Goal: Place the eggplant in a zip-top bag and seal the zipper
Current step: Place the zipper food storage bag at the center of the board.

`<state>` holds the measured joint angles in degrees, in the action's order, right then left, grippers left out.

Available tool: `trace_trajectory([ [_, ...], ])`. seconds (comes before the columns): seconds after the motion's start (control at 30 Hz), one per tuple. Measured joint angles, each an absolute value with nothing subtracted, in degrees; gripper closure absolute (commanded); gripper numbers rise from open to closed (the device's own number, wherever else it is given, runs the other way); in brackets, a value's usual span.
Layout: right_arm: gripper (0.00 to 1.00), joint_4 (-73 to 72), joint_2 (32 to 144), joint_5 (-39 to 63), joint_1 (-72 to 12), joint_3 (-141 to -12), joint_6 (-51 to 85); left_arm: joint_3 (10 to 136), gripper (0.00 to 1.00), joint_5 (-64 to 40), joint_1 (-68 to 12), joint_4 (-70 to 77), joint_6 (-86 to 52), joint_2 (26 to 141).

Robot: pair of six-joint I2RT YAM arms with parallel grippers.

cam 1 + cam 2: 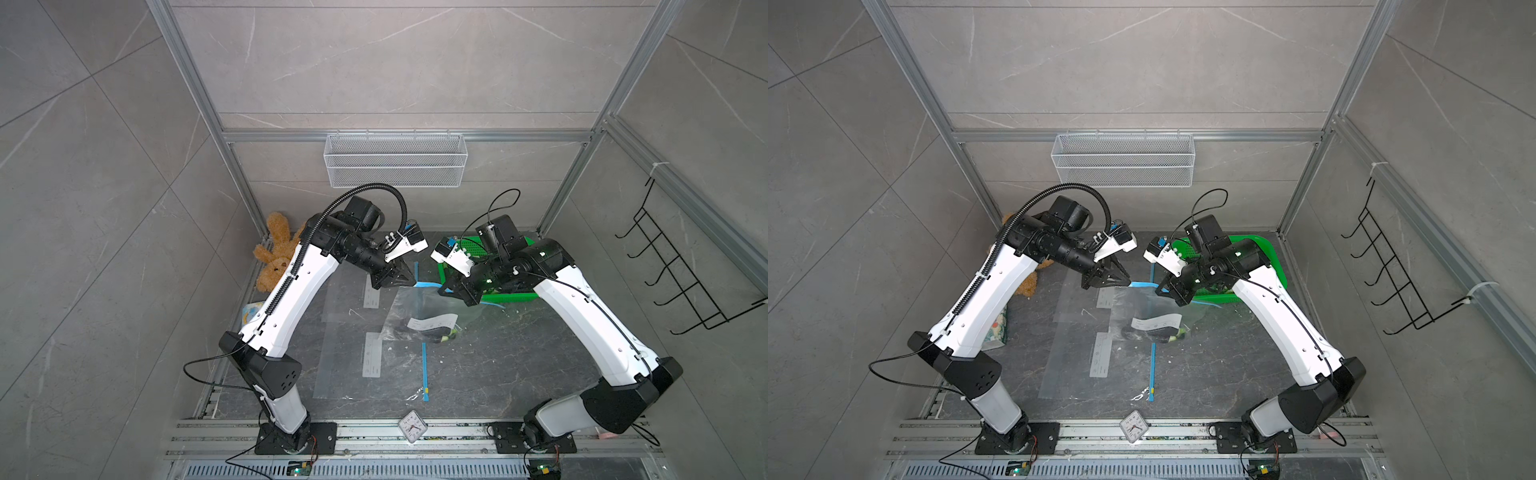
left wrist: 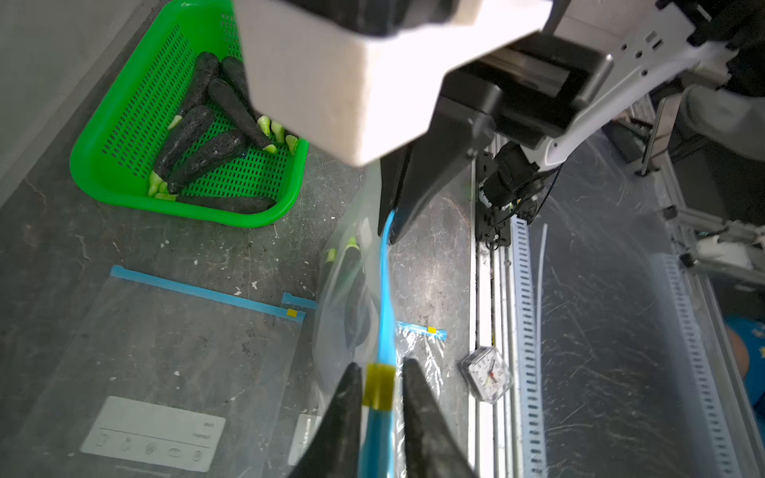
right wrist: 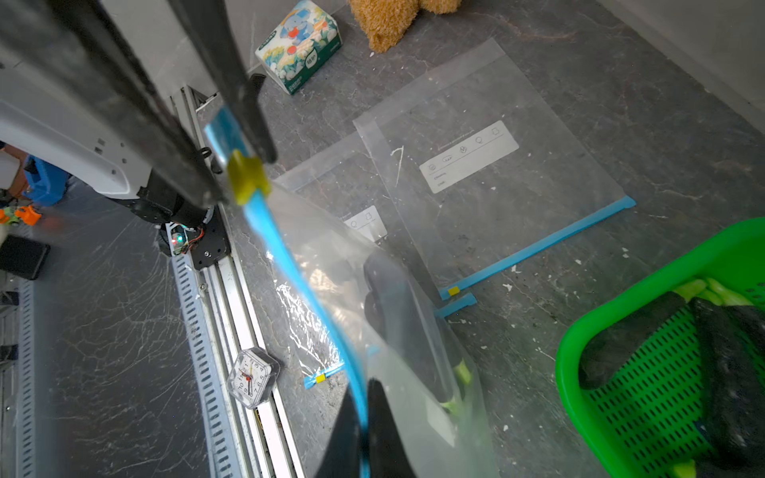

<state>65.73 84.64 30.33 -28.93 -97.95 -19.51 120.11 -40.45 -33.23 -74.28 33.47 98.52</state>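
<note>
The clear zip-top bag (image 1: pixel 424 305) hangs between my two grippers by its blue zipper strip (image 2: pixel 387 298). Two dark eggplants (image 1: pixel 419 332) with green stems lie inside it, low against the table, and also show through the plastic in the right wrist view (image 3: pixel 397 314). My right gripper (image 3: pixel 364 387) is shut on the zipper strip partway along. At one end my left gripper (image 2: pixel 381 368) is open, its fingers standing a little apart on either side of the strip at the yellow tab (image 2: pixel 378 389). Both top views show the grippers (image 1: pixel 1127 282) (image 1: pixel 1158 289) close together, tips facing.
A green basket (image 1: pixel 513 297) holding several more eggplants (image 2: pixel 198 132) sits behind the right arm. Two empty zip-top bags (image 2: pixel 165 351) lie flat on the table. A small clock (image 1: pixel 412 426) rests on the front rail. A teddy bear (image 1: pixel 276 249) and a tissue box (image 3: pixel 298 45) are at the back left.
</note>
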Motion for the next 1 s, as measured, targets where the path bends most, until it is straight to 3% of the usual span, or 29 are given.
trace_trajectory([
  [0.03,1.00,65.8,84.0,29.5,-28.9,-97.8,-18.4,119.7,0.31,-40.2,-33.2,-73.5,32.8,98.2],
  [0.07,1.00,65.8,83.5,28.9,-28.9,-97.8,-17.6,119.3,0.19,-39.6,-33.2,-72.7,32.4,97.8],
  [0.1,1.00,66.0,82.7,27.9,-28.9,-97.8,-16.0,118.5,0.09,-38.9,-33.2,-71.5,31.4,97.2],
  [0.17,1.00,66.7,81.3,26.1,-28.9,-97.8,-12.9,116.5,0.00,-37.3,-32.9,-68.5,29.1,95.4],
  [0.53,1.00,72.1,70.6,17.1,-26.6,-96.7,10.8,101.3,0.00,-30.4,-24.8,-42.7,10.9,81.3],
  [0.77,1.00,72.4,66.9,14.5,-8.4,-85.8,13.1,96.0,0.00,-28.5,-24.8,-34.7,3.3,80.7],
  [1.0,1.00,68.8,65.1,12.5,4.1,-69.2,13.3,88.6,0.00,-27.6,-24.8,-31.6,-1.6,80.0],
])
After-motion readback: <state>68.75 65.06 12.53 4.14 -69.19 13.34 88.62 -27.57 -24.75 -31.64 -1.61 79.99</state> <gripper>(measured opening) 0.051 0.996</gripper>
